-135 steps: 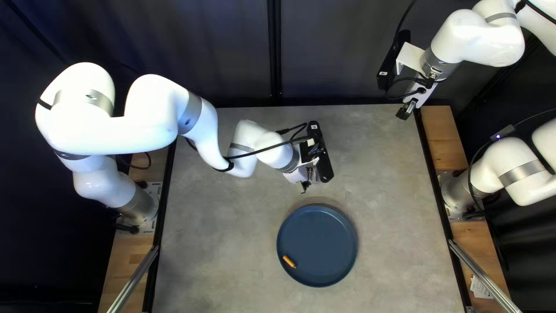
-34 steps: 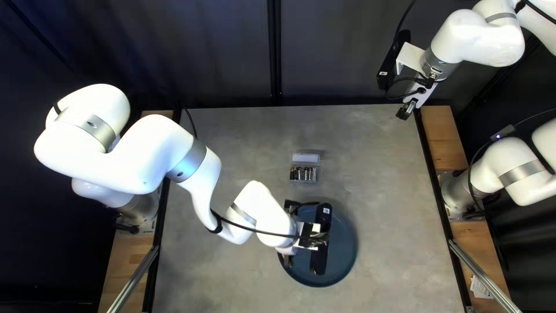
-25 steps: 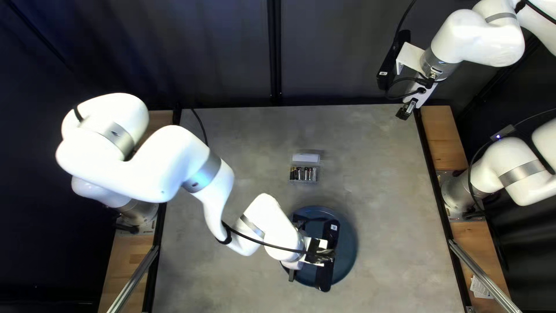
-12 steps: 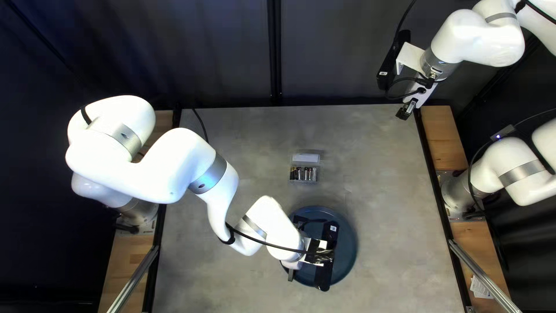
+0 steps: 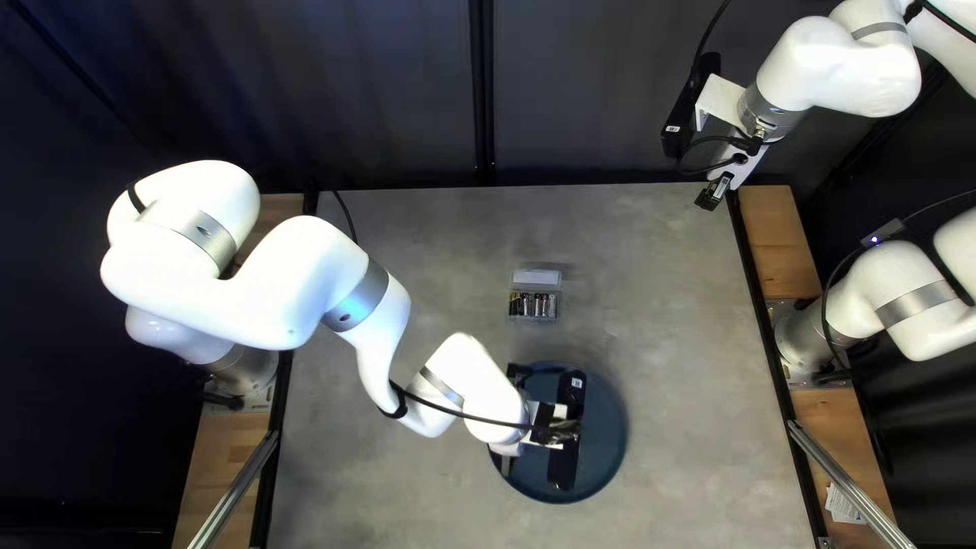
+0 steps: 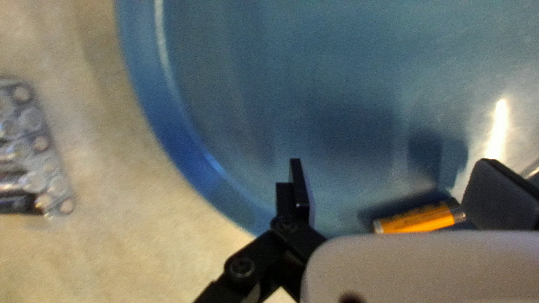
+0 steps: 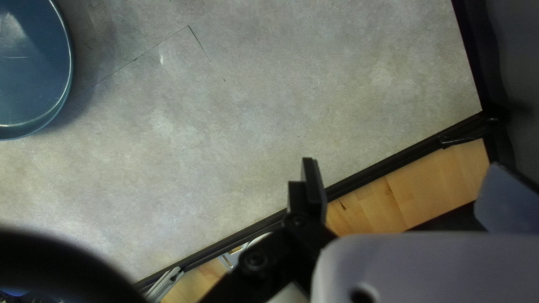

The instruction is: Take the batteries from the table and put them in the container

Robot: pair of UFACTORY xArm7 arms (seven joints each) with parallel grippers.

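My left gripper (image 5: 508, 465) is over the blue plate (image 5: 600, 437) in the top left view. In the left wrist view the gripper (image 6: 400, 193) stands open; an orange battery (image 6: 418, 219) lies on the plate (image 6: 252, 101) between its fingers, nearer one of them. Whether that finger touches it, I cannot tell. Beyond the plate's rim is a clear case (image 6: 36, 148), which in the top left view (image 5: 534, 305) holds several batteries. My right gripper (image 5: 715, 191) hangs by the table's far right corner; its wrist view shows the gripper (image 7: 410, 193) open with nothing between its fingers.
A pale panel (image 5: 537, 277) adjoins the case on its far side. The right wrist view shows part of the blue plate (image 7: 33, 67) and the table's black edge strip (image 7: 393, 163) with a wooden board (image 7: 426, 185) beyond it.
My left arm has moved from above the case to the plate, uncovering the case; over the last half second its gripper shifted slightly toward the far edge. The right arm has stayed still.
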